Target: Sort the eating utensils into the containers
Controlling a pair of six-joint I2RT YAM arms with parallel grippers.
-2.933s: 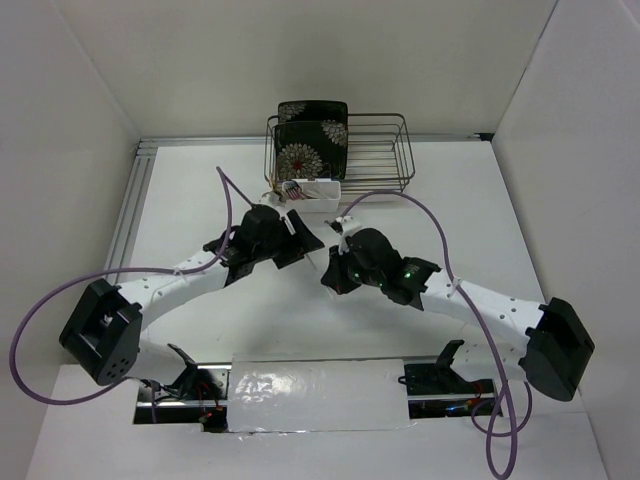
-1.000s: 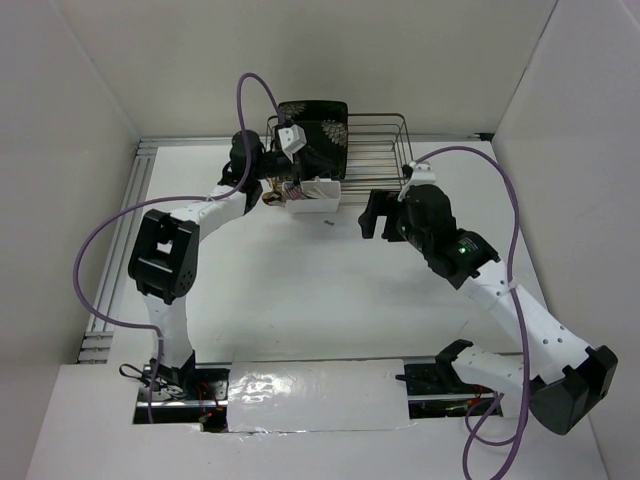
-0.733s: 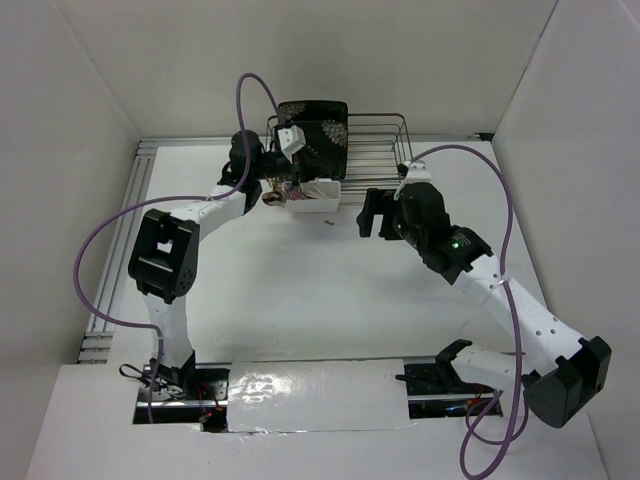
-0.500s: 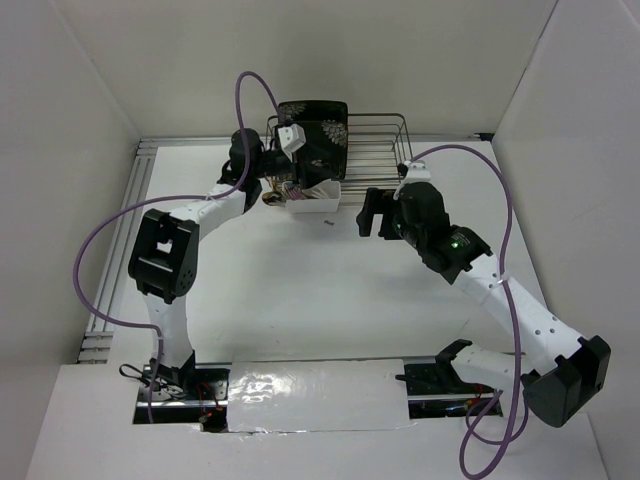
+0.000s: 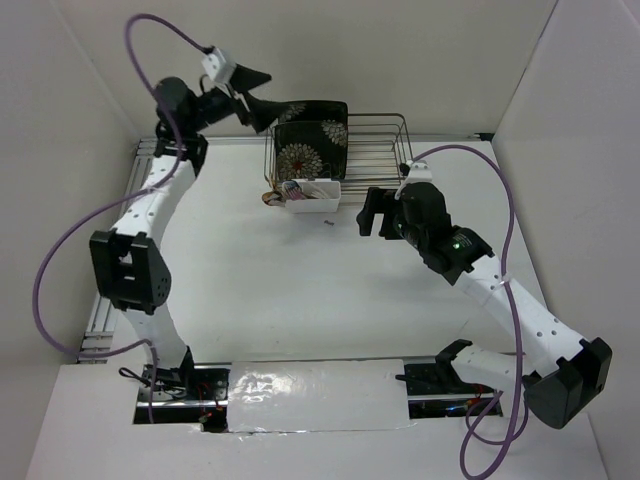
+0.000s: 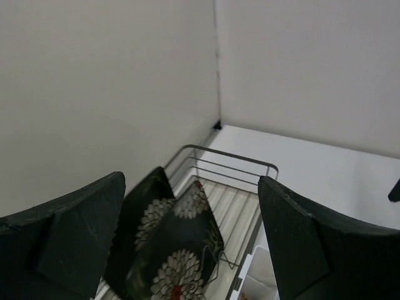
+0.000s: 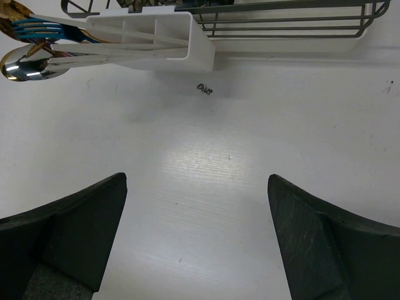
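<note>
White arms [image 5: 150, 200] with black joints, black left gripper [image 5: 265, 100] and right gripper [image 5: 366, 212], purple cables [image 5: 158, 17].

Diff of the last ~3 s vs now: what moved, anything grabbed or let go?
The left gripper pulled away from the left end of the white tub, swinging up and back toward the far-left corner; it is open and empty. The right gripper moved earlier to the tub's right and has since held there, open. The white utensil held between the grippers earlier has been let go into the tub. The tub, the wire rack and the plate are unchanged.

Bright, even light, soft shadows; glare on the foil strip [image 5: 315, 392] and spoon [image 7: 28, 67]; close pincer fingers [image 6: 59, 244] blurred.
</note>
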